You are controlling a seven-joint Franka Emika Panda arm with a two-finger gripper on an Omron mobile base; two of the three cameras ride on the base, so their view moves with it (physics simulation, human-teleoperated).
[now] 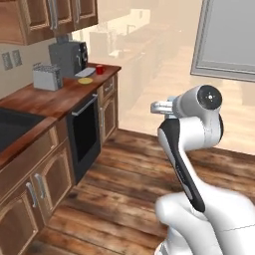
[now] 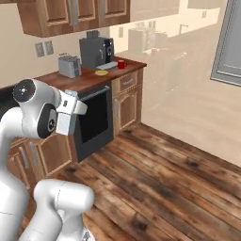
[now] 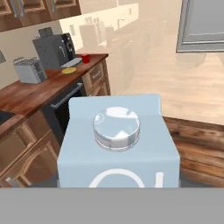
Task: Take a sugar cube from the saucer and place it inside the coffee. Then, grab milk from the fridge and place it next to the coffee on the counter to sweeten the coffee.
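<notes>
Milk [image 3: 118, 148]: pale blue-grey carton with a round clear cap, sitting immediately in front of the hand camera, peaked top toward the lens, well apart from the counter. The fingertips are hidden behind it, so whether the gripper is clamping the carton cannot be told.

Coffee [image 1: 99, 69]: small red mug standing at the far end of the counter [image 1: 60, 97], just beside the coffee machine [image 1: 68, 57]. Its contents are too small to make out.

Saucer [image 1: 85, 80]: yellow dish lying on the counter just in front of the mug, toward the toaster [image 1: 47, 77]. Whether anything is lying in it cannot be told.

Sink [image 1: 15, 124]: dark basin sitting in the counter at the near left edge of the left base view.

Oven [image 1: 83, 134]: dark front showing below the counter, between wooden cabinet fronts.

Arm: rising from the base over the wood plank floor [image 2: 164, 183], elbow folded high, forearm reaching level toward the counter end; the hand camera is looking along the carton toward the mug and saucer.
</notes>
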